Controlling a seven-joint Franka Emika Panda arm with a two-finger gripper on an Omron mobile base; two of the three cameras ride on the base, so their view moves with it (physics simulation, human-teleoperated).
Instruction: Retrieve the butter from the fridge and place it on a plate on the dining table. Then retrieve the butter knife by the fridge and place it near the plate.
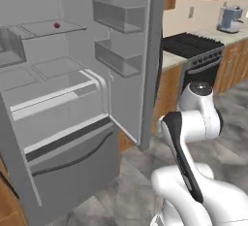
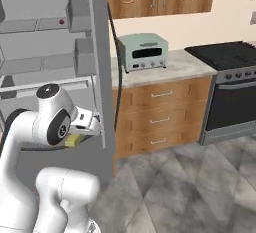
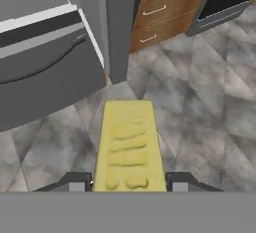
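Your gripper [image 3: 128, 184] is clamped on the butter [image 3: 128, 144] — both fingers pressed against its sides — held above the grey floor [image 3: 200, 122], just beside the open fridge [image 1: 63, 99] and its door [image 1: 133, 60].

Wooden cabinets [image 2: 160, 114], a black stove [image 2: 231, 89] and a green toaster oven [image 2: 144, 52] line beige walls above grey stone-tile floor [image 2: 190, 187].

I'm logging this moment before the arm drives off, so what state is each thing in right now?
fridge: right door swung open, freezer drawer shut.
butter: out of the fridge, held between the fingers over the floor.
hand: shut on the butter.
small red ball: resting on a fridge shelf.
drawers under the counter: shut.
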